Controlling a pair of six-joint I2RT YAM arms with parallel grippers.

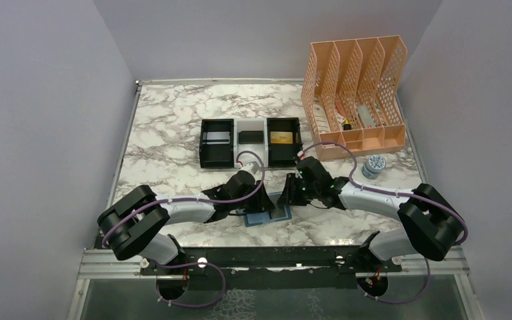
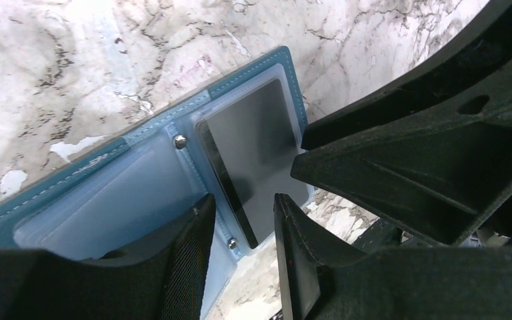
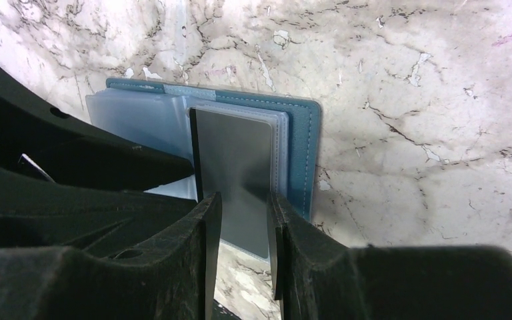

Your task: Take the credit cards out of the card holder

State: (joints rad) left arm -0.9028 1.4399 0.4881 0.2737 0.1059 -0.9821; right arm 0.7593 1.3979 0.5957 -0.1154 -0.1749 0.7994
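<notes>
The blue card holder lies open on the marble table near the front edge, between both grippers. In the left wrist view its pale left panel shows no card. A dark grey credit card sits on the right panel with its left edge raised. My left gripper is open, its fingertips straddling the card's near corner. My right gripper is open just above the same card, with the teal cover showing beside it. The two grippers are nearly touching.
A black-and-white three-compartment tray stands behind the wallet, holding a silvery card, a black card and a gold card. An orange file organizer and a small white jar stand at the right.
</notes>
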